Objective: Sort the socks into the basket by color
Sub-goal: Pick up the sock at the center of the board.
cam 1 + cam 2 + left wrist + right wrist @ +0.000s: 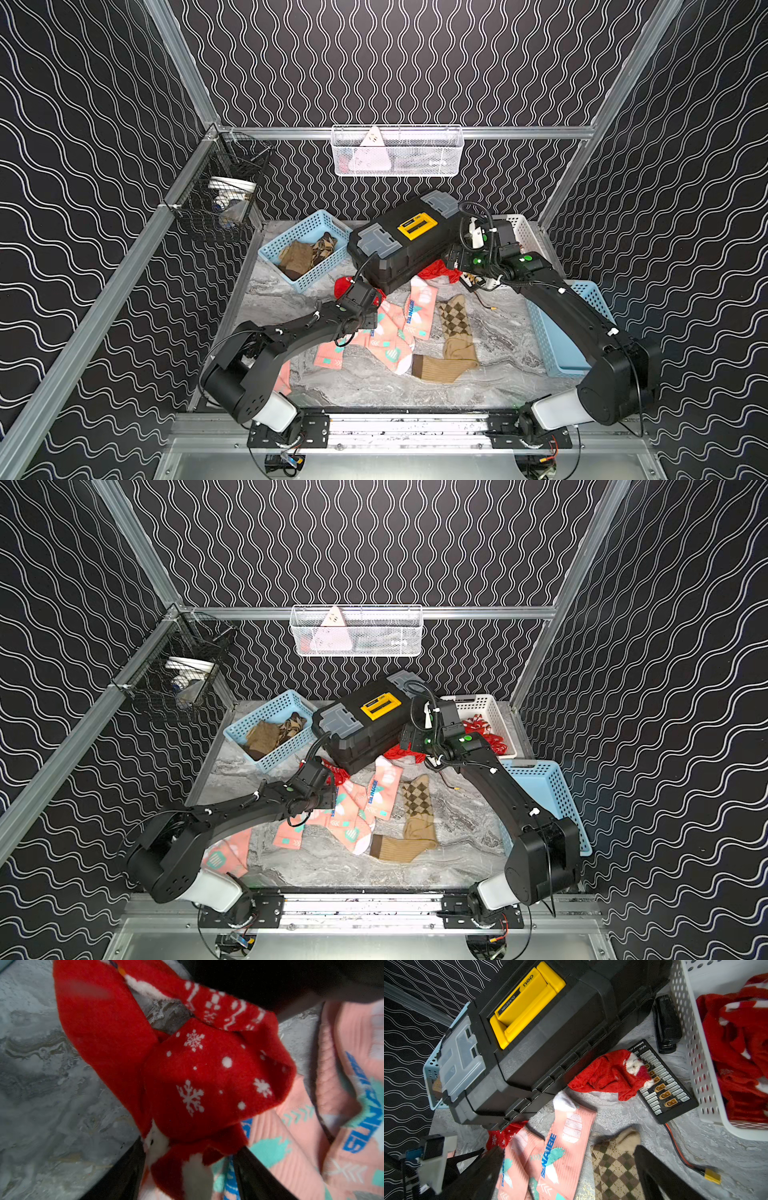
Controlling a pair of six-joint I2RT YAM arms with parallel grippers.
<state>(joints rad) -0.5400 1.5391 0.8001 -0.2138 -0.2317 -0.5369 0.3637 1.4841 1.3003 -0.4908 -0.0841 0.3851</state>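
with the left gripper (191, 1147) parted around the red snowflake sock (207, 1076) beside the toolbox (399, 253), hold unconfirmed, and the right gripper (569, 1149) wide open and empty, we risk the loose jaws dropping it among the pink socks (390, 328), short of the white basket (695, 1043).

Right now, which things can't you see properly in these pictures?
- White mesh basket, both top views: its contents blur behind the mesh.
- Near blue basket, both top views: the right arm covers part of it.
- Left gripper, left wrist view: the red snowflake sock bunches over its fingertips, so its grip is unclear.
- Frontmost salmon-pink sock, a top view: mostly under the left arm.
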